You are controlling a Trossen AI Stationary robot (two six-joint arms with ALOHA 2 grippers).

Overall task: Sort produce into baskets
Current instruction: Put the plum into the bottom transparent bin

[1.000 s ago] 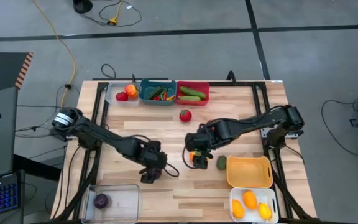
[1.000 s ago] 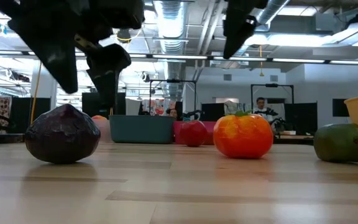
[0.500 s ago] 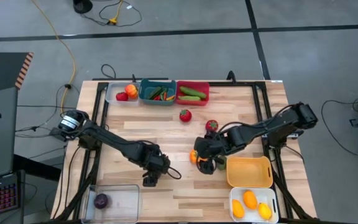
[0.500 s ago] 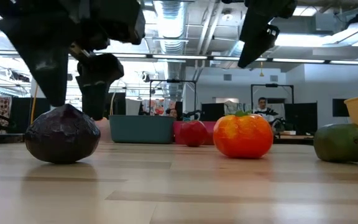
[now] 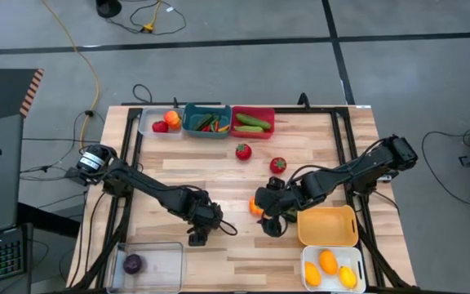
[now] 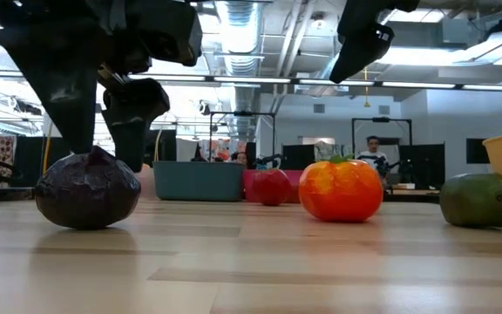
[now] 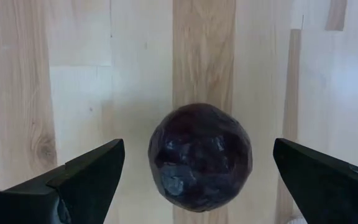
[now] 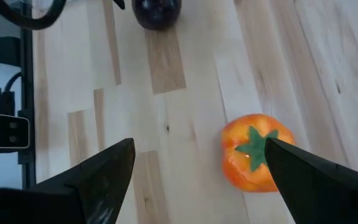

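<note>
Most baskets (image 5: 206, 126) were partly filled, but my left gripper (image 7: 197, 180) and right gripper (image 8: 197, 180), fingers wide, held nothing above loose produce (image 6: 87, 188) on the counter (image 5: 219, 175).

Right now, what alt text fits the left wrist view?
A dark purple round vegetable lies on the pale wooden table, centred between the open left gripper fingers, which flank it without touching.

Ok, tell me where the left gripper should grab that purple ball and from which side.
Across its widest middle, coming straight down from above: the purple ball is round, sits free on the table, and the open left gripper already straddles it.
</note>
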